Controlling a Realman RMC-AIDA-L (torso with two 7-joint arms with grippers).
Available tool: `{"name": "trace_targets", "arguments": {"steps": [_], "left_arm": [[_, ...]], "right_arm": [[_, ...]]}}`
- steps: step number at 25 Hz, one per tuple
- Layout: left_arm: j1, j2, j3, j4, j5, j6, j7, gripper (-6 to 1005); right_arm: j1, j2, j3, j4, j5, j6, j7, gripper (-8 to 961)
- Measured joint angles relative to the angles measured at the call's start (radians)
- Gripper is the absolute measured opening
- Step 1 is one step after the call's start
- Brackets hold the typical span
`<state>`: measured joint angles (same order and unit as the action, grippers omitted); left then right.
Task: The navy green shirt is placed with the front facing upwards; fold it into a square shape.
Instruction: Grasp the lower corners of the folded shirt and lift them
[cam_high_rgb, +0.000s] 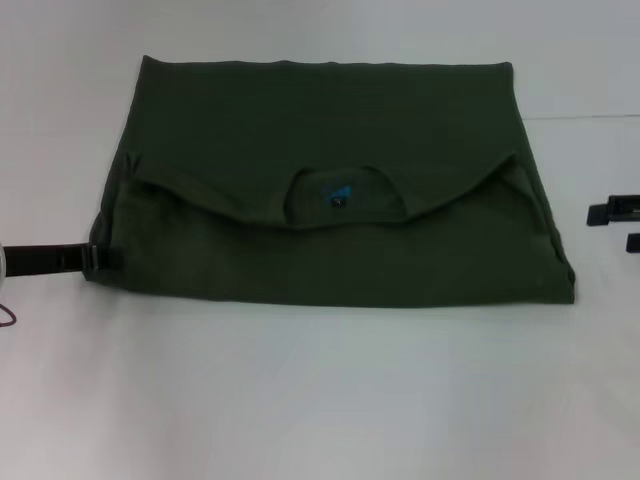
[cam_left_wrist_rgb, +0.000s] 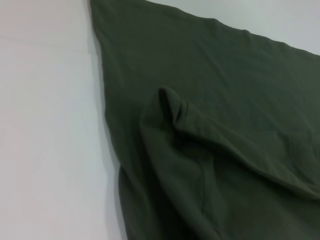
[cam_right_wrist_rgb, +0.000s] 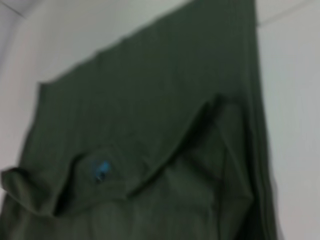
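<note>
Already folded over on itself, the navy green shirt (cam_high_rgb: 330, 190) lies flat on the white table (cam_high_rgb: 320, 400), roughly in the middle of the head view and toward the far side. It makes a wide, dark olive shape with a straight far edge and a straight near edge. The upper part is turned down across it, so the round collar (cam_high_rgb: 340, 195) sits near the centre, opening toward the robot, with a small blue neck label (cam_high_rgb: 338, 190) showing inside it. Folded sleeve edges curve out from the collar to both sides. No chest print shows. The left wrist view shows a raised pucker of cloth (cam_left_wrist_rgb: 172, 107) where a fold stands up from the layer beneath.

At the shirt's near left corner the left gripper (cam_high_rgb: 100, 257) reaches in low over the table, its tip touching or just beside the cloth edge; whether it is pinching the fabric cannot be told. The right gripper (cam_high_rgb: 615, 212) sits at the right edge of the head view, apart from the shirt, and its jaws are open.
</note>
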<state>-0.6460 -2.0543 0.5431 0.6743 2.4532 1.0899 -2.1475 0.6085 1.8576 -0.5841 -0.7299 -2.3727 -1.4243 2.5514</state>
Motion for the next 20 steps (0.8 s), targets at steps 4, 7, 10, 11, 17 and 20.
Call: {"name": "trace_targets", "arguments": {"steps": [4,7,10,11,17,20], "left_arm": [[-0.002,-0.001,0.001,0.000,-0.001,-0.003,0.000,51],[-0.002,-0.003,0.000,-0.001,-0.001,-0.003,0.000,53],[0.000,-0.003,-0.001,-0.001,0.000,-0.002,0.000,55],[0.000,-0.003,-0.002,-0.001,0.000,-0.002,0.000,56],[0.004,-0.003,-0.002,-0.001,0.000,-0.002,0.000,60],[0.006,-0.003,-0.002,-0.003,0.000,-0.003,0.000,62]], "right_arm": [[0.067,0.009,-0.023,0.016,-0.104,-0.009,0.044,922],[0.097,0.017,-0.064,0.043,-0.127,0.001,0.061,924],[0.111,0.023,-0.104,0.064,-0.131,0.017,0.076,923],[0.113,0.026,-0.110,0.065,-0.131,0.023,0.077,923],[0.113,0.041,-0.119,0.069,-0.133,0.059,0.072,923],[0.112,0.048,-0.130,0.069,-0.134,0.080,0.069,923]]}}
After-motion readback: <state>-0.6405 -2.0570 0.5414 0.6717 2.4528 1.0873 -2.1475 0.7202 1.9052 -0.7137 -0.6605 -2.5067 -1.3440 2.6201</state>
